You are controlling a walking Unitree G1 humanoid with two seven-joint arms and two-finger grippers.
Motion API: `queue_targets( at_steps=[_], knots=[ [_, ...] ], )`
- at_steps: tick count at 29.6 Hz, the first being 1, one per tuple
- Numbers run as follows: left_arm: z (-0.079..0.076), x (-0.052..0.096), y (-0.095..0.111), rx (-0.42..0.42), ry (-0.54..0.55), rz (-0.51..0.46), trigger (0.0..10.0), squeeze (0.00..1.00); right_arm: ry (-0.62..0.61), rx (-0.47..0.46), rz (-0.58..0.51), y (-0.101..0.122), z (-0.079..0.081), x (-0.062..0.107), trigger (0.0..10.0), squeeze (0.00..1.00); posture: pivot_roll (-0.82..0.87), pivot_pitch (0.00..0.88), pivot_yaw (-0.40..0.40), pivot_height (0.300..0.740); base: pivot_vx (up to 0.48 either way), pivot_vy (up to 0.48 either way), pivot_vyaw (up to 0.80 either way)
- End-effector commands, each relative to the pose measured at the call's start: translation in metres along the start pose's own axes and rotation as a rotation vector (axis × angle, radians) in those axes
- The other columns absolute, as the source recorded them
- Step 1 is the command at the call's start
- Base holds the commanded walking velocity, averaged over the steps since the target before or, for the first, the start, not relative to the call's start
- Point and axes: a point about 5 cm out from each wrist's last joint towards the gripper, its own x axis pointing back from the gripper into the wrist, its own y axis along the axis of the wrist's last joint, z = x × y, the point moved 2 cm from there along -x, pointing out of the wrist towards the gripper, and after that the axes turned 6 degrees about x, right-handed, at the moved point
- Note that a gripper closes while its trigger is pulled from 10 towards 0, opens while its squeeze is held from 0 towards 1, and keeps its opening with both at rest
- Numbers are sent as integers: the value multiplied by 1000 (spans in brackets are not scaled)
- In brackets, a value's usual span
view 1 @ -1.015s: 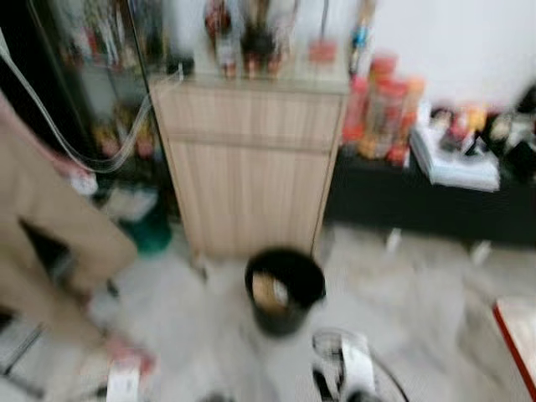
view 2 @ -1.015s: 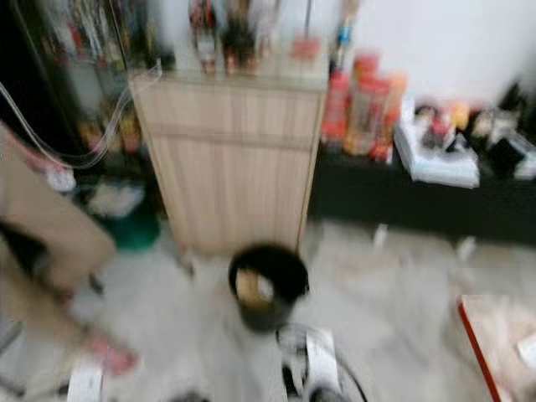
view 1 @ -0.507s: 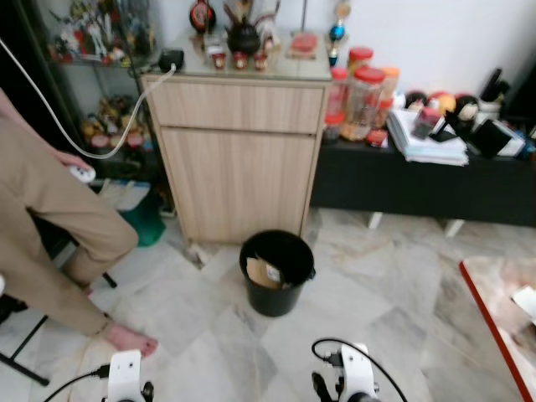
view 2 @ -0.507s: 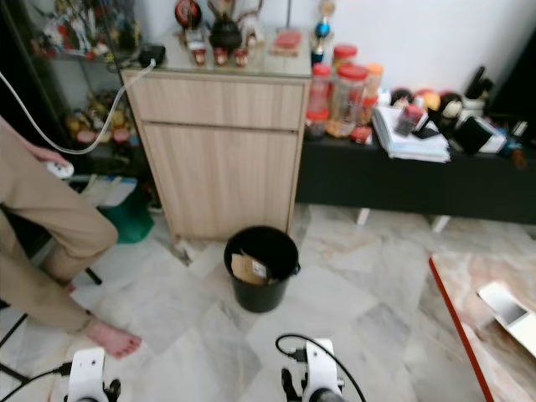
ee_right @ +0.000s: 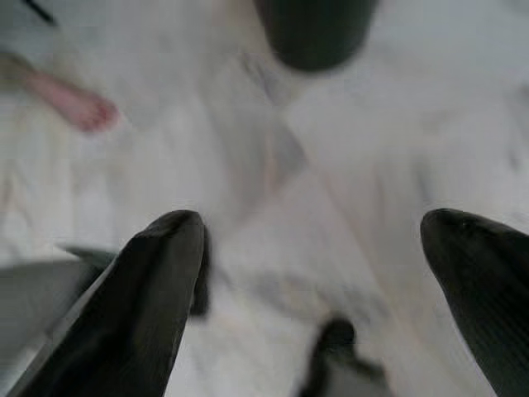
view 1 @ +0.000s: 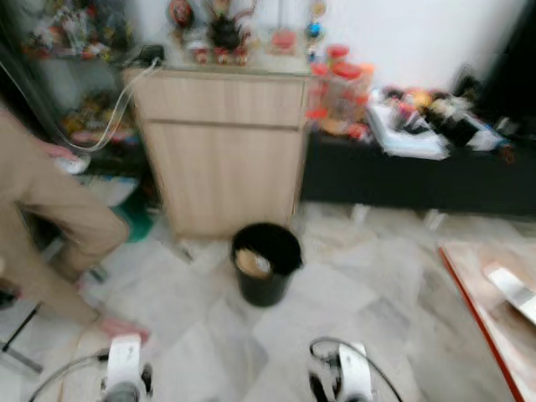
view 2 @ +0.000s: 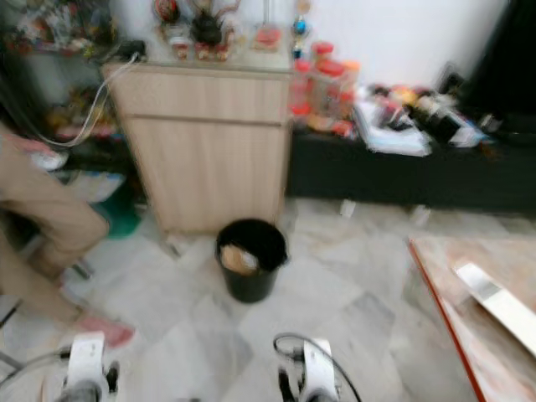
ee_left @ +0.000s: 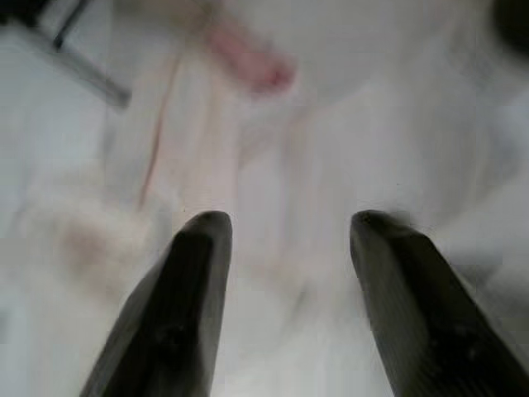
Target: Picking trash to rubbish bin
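A black rubbish bin [view 1: 265, 263] stands on the marble floor in front of a wooden cabinet [view 1: 222, 146], with brownish paper trash [view 1: 251, 263] inside it. My left gripper [ee_left: 285, 227] is open above bare floor, nothing between its fingers. My right gripper [ee_right: 314, 240] is also open and empty, pointing at the floor with the bin [ee_right: 314, 29] just ahead of it. Both wrists [view 1: 124, 373] [view 1: 352, 377] show low at the near edge of the eye views.
A person in beige trousers [view 1: 42, 218] sits at the left, a bare foot [view 1: 121, 328] on the floor. A black low bench [view 1: 419, 180] with jars and clutter runs right of the cabinet. A red-edged table [view 1: 494, 310] stands at the right.
The whole picture has shifted left and blurred, so the camera has turned right; more of the red-edged table shows. The bin and person stay in place.
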Motion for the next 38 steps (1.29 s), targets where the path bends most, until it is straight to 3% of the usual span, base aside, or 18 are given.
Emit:
queue_targets(
  at_steps=[1,20,38],
  knots=[
    [-5,-3,12,-16,-18,-29,10000,0,-6,-16,1,-2,0,1,10000,0,52,17,-21,740,0,0,0],
    [-5,-3,14,-25,-24,-31,10000,0,-22,-24,9,-5,-3,1,10000,0,50,0,-10,740,0,0,0],
    [-5,-4,17,-22,-25,-34,10000,0,-13,-12,13,-3,-2,1,10000,0,52,0,-14,740,0,0,-752]
  ],
)
